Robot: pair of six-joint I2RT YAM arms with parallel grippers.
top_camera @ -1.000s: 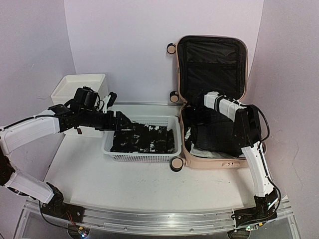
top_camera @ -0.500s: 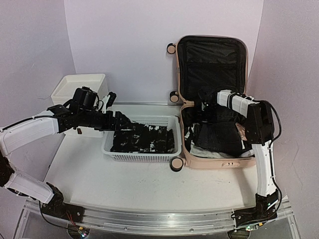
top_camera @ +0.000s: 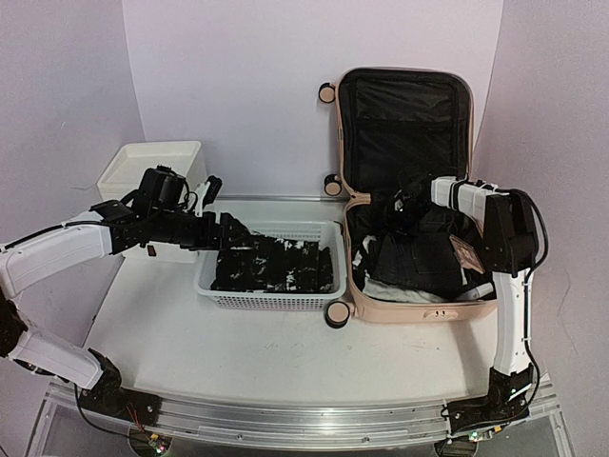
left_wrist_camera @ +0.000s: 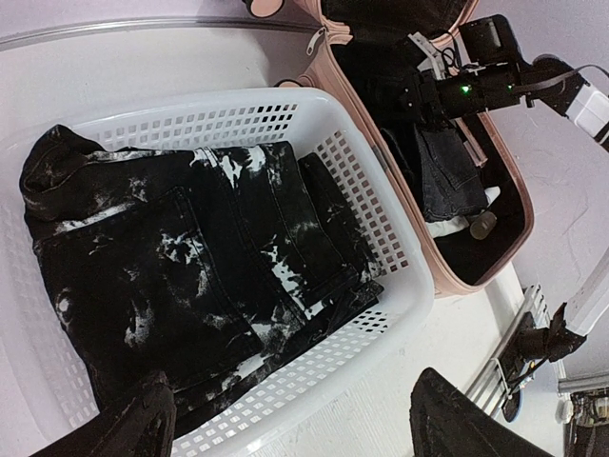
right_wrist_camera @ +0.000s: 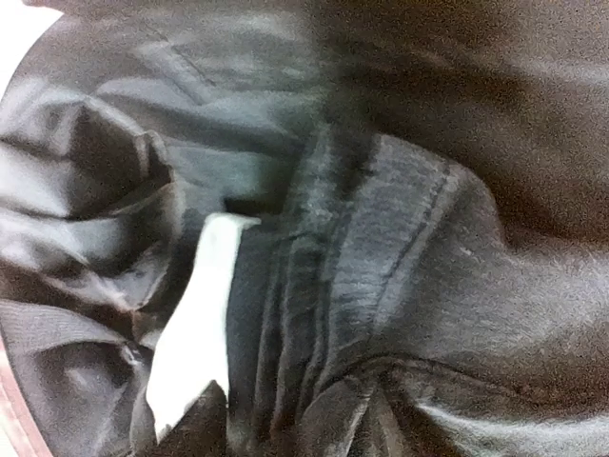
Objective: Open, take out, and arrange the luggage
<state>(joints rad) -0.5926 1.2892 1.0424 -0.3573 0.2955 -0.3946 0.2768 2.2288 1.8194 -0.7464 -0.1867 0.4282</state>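
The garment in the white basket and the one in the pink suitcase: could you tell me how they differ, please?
The basket garment is black with white splotches; the suitcase garment is plain dark grey. The basket garment lies folded flat in the white mesh basket; the suitcase garment sits folded in the lower half of the open suitcase. Both look like denim clothing.

Dark clothes (top_camera: 419, 259) crowd the luggage (top_camera: 404, 311), its raised lid (top_camera: 404, 114) walling the back.

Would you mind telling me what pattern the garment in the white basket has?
The garment is black with white splotches, clearest in the left wrist view.
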